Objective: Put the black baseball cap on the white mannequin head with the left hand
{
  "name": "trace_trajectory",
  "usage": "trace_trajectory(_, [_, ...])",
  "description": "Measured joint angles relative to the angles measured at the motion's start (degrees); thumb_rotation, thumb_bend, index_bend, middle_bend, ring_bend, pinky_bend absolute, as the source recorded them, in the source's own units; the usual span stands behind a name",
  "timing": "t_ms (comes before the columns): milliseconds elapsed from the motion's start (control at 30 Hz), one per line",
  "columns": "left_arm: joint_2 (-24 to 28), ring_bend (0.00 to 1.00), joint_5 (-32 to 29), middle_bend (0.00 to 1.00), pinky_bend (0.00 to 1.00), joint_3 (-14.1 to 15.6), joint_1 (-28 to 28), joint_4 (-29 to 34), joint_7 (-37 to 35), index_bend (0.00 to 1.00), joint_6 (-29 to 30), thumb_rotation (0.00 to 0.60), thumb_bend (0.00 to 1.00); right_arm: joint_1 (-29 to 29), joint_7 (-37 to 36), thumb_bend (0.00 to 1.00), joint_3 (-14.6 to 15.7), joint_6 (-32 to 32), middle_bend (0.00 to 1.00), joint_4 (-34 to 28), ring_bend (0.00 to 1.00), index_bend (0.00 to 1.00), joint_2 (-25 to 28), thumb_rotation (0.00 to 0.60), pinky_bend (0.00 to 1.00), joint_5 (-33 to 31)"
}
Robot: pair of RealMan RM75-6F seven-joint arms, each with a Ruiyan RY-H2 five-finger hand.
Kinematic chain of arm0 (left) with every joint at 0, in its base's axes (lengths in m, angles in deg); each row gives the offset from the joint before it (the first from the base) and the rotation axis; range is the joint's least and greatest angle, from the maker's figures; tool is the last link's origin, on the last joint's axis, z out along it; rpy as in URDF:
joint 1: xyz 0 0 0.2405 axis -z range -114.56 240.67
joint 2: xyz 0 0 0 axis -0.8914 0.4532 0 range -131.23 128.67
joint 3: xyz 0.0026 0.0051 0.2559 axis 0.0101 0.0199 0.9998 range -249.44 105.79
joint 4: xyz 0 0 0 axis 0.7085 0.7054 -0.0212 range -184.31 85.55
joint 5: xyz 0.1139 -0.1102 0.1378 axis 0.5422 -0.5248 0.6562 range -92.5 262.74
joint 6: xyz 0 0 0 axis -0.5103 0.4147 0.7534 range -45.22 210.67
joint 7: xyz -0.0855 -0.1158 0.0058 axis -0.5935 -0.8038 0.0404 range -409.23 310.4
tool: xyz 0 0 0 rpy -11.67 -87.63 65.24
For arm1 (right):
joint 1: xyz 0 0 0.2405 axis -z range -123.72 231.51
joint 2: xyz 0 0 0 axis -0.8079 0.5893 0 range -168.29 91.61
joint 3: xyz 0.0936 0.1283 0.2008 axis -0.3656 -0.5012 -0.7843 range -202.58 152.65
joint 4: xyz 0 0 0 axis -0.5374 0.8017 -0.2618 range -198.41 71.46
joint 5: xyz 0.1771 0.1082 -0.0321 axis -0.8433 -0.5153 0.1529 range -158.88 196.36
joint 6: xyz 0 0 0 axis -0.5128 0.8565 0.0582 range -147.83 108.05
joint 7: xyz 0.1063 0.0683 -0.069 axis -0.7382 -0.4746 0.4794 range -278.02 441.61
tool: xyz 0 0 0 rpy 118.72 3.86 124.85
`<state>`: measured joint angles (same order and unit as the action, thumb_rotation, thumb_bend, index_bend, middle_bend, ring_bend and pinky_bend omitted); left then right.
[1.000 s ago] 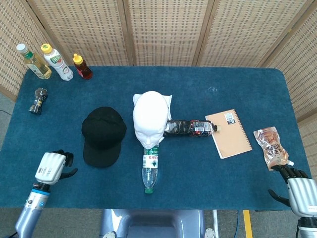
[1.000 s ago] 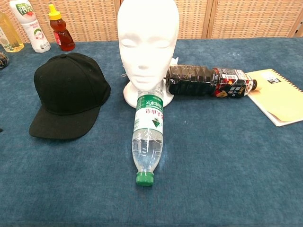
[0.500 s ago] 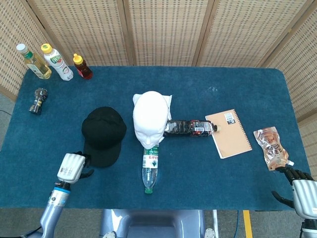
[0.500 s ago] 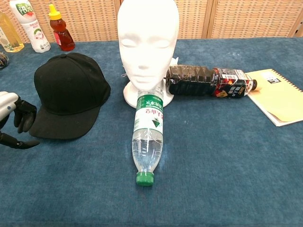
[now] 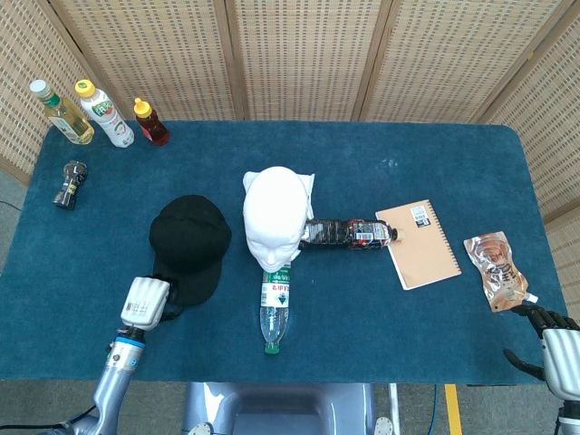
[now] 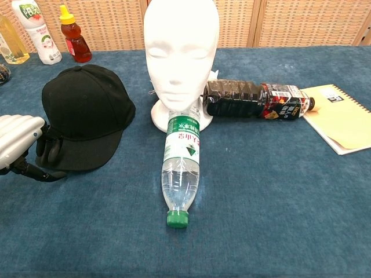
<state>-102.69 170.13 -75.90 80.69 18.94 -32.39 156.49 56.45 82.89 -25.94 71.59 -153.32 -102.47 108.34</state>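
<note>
My left hand (image 6: 20, 145), fingers apart and holding nothing, rests at the brim of the black baseball cap (image 6: 84, 116), which lies on the table (image 6: 278, 202) left of the white mannequin head (image 6: 179, 55).

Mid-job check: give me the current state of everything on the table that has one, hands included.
black cap: flat on the table, not lifted.
mannequin head: upright, bare.
left hand: at the cap's brim, fingers over its edge; grip unclear.
right hand: at the table's near right corner, holding nothing.
clear bottle: lying down, green cap on.
dark bottle: lying down.
notebook: closed, flat.
</note>
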Motion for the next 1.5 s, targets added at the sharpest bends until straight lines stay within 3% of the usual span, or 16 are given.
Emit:
trace_trajectory(767, [-6.21, 0.56, -0.51, 0.70, 0.68, -3.04, 3.46, -7.96, -3.27, 0.69, 2.16, 0.554, 0.15, 1.01, -1.18, 0.13, -0.54, 1.18, 0.36, 0.91, 0.41, 0.33, 0.26, 0.600, 0.42, -0.72])
trace_trajectory(1167, [-4.97, 0.51, -0.67, 0.65, 0.67, -9.66, 9.13, -8.04, -5.46, 0.69, 3.82, 0.560, 0.16, 1.42, -0.30, 0.13, -0.85, 2.22, 0.36, -0.44, 0.41, 0.33, 0.76, 0.600, 0.41, -0.42])
trace_trajectory(1500, [-5.76, 0.43, -3.70, 0.56, 0.61, -13.94, 15.26, -15.72, -8.18, 0.64, -0.20, 0.559, 0.18, 1.98, 0.58, 0.13, -1.01, 3.35, 0.36, -1.46, 0.41, 0.33, 1.15, 0.600, 0.41, -0.15])
